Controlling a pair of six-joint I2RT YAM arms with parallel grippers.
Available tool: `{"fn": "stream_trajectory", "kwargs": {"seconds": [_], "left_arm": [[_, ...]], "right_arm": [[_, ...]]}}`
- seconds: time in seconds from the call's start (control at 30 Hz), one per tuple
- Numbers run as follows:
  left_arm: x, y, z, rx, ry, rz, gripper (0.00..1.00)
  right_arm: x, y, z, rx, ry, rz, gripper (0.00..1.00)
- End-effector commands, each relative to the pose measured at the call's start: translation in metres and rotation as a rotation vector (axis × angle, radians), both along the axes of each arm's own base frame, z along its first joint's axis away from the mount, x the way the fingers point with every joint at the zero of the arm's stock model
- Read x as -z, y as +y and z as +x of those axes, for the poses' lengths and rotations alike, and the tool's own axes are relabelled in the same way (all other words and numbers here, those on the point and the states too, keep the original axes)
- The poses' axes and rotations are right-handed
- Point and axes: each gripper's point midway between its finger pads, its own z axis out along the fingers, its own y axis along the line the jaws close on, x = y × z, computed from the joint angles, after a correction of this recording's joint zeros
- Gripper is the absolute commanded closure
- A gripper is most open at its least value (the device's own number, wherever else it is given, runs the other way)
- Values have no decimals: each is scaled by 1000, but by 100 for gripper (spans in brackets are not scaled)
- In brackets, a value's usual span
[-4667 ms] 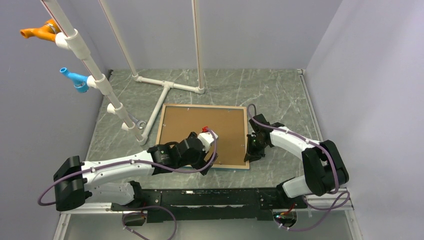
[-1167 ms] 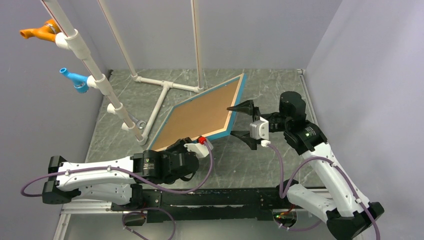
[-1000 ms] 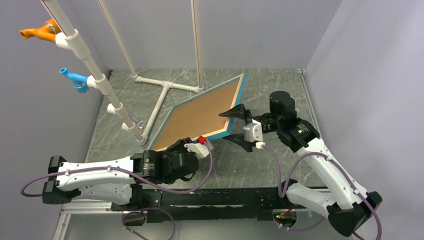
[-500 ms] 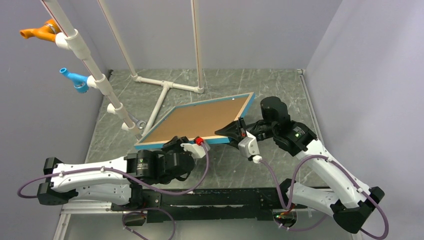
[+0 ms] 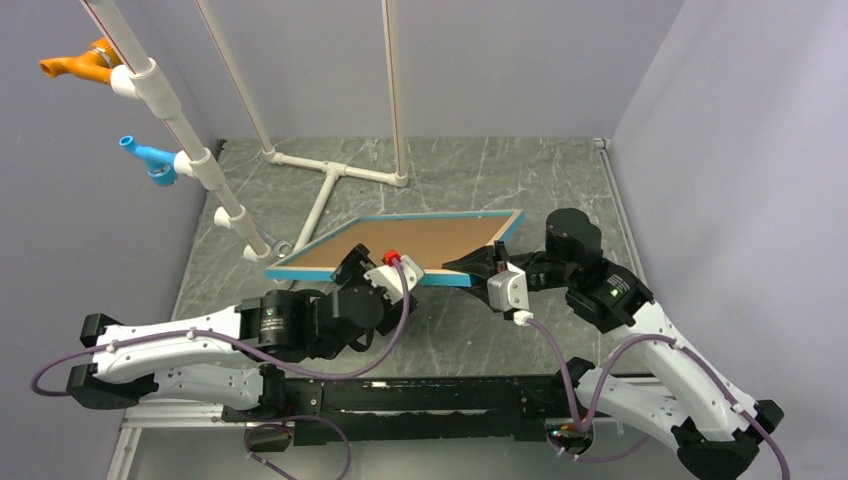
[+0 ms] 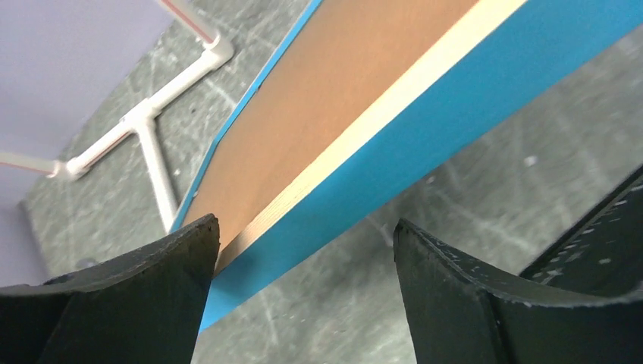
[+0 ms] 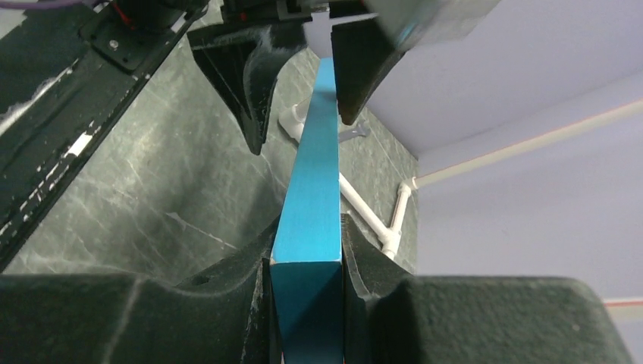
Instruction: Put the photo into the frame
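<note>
Blue along its outer rim and pale wood on the face turned upward, the large thin rectangular picture frame hangs in the air above the grey-green marbled table top. It is steeply tilted, near edge up, its left corner a little nearer the arm bases than its right. A plain brown backing board fills the upturned side.

At the frame's near right corner, the right gripper is clamped on it. In the right wrist view the two black fingers press against both sides of the blue edge, which runs straight away from the camera.

The left gripper sits at the middle of the near edge with its jaws spread wide. In the left wrist view the blue edge passes slantwise between the fingers. It comes up against the left finger and stands clear of the other, so this gripper holds nothing.

Beyond the frame's far left side, the foot of a white plastic pipe stand rests on the table.
</note>
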Motion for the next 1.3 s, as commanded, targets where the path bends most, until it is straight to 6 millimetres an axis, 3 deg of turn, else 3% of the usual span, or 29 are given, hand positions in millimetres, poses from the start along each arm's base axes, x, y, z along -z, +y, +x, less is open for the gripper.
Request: {"fn": "stream_trajectory", "kwargs": {"seconds": [0.0, 0.27, 0.43, 0.6, 0.8, 0.97, 1.1, 1.27], "left_arm": [[-46, -28, -12, 65, 55, -225, 13], [-107, -33, -24, 146, 63, -435, 9], [-124, -23, -24, 147, 42, -514, 6], [-126, -17, -23, 134, 41, -536, 5], [-124, -17, -22, 117, 52, -536, 4], [-119, -19, -23, 106, 74, -520, 3], [-111, -19, -21, 81, 87, -505, 2], [-103, -24, -20, 64, 112, -497, 1]], "right_arm": [[-21, -7, -3, 96, 147, 93, 100], [-36, -19, -20, 159, 370, 211, 100], [-49, -28, -18, 254, 538, 274, 100], [-57, -28, -21, 270, 655, 271, 100], [-48, -19, -8, 337, 866, 150, 100], [-44, -25, -3, 215, 1100, 49, 100], [-27, -37, 19, 247, 1238, 36, 100], [-6, -41, 27, 250, 1402, 17, 100]]}}
